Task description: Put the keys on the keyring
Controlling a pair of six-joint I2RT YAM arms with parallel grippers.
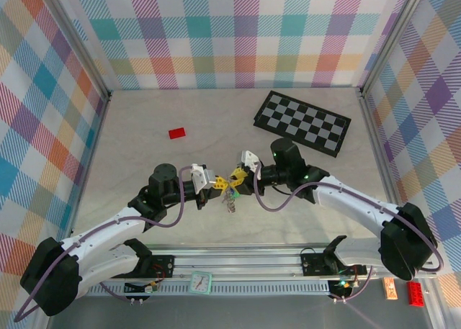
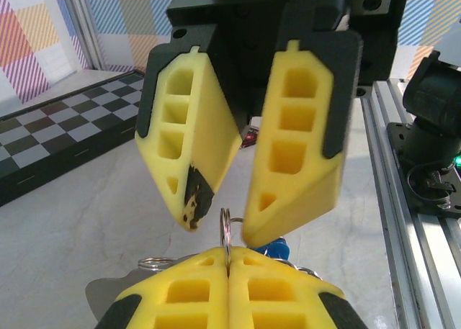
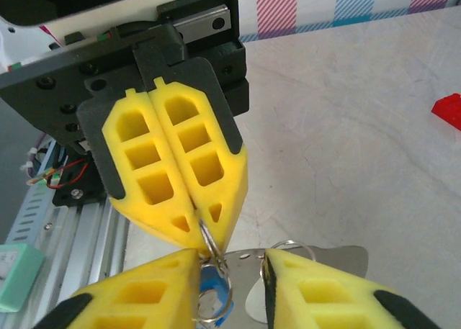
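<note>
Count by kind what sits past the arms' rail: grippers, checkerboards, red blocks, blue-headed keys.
Grippers: 2, the left gripper and the right gripper
Checkerboards: 1
Red blocks: 1
Blue-headed keys: 1
Total: 5

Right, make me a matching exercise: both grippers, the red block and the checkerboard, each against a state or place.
Column one:
1. left gripper
2. right gripper
3. red block
4. checkerboard

Column two:
a. far right part of the table
b. jaws apart
c. on the table, left of centre
d. shut on the keyring

Pairs: 1-d, 2-b, 3-c, 4-a
</note>
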